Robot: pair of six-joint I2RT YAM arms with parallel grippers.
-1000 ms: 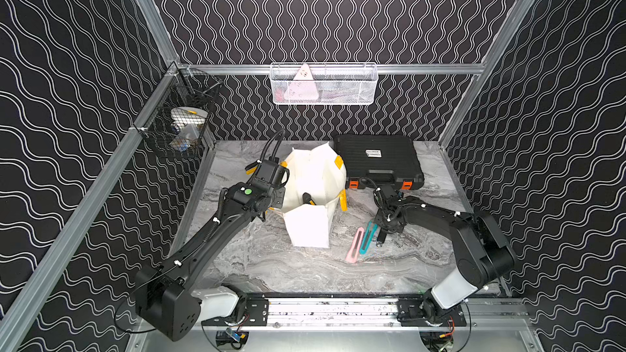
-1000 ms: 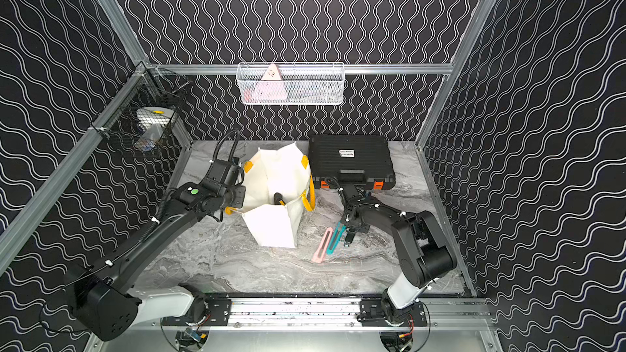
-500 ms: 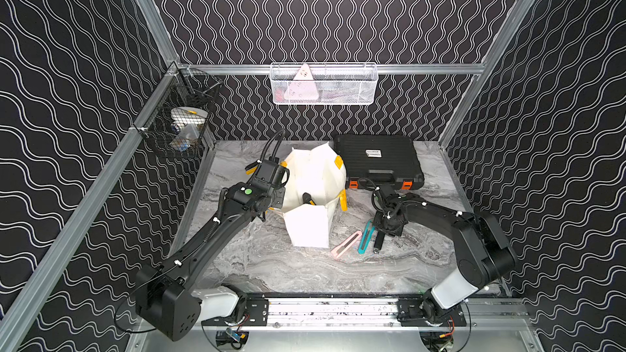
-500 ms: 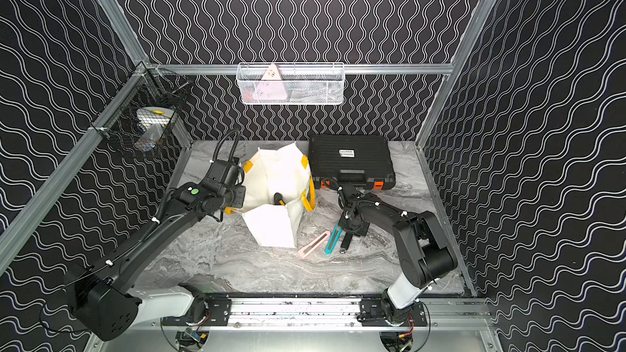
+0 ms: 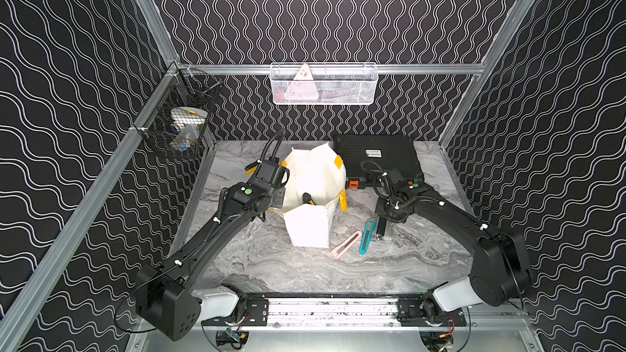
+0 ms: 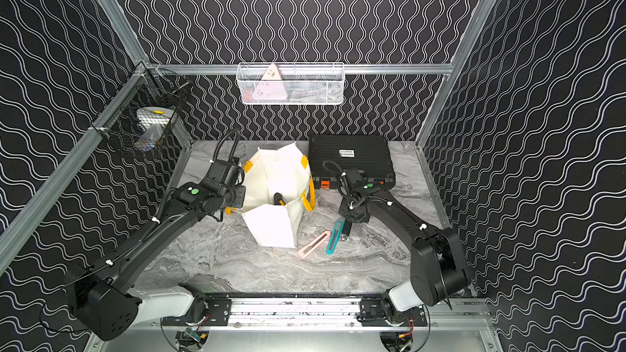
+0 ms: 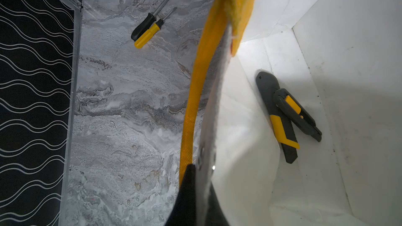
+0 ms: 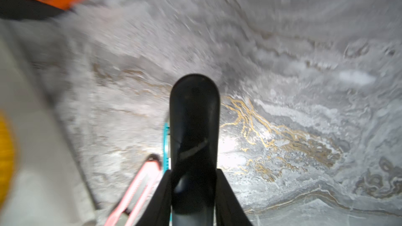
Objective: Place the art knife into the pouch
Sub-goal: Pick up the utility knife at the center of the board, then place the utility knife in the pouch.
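We can read no text anywhere; the black hard case (image 5: pixel 393 167) carries a small white label (image 5: pixel 373 153), its print too small.

The pouch (image 5: pixel 315 177) looks like matt white cloth, its handle (image 7: pixel 191 114) coarse woven yellow webbing. The art knife (image 8: pixel 193 116) has a smooth black body with a dull sheen — plastic, seemingly. The tabletop (image 5: pixel 305 272) is smooth marble-look grey; the case (image 5: pixel 399 154), right of the pouch in both top views, ribbed matt black plastic.

A robot lab cell: aluminium frame (image 5: pixel 423 68), wavy-patterned walls (image 5: pixel 338 11), marble-print tabletop (image 5: pixel 288 272).
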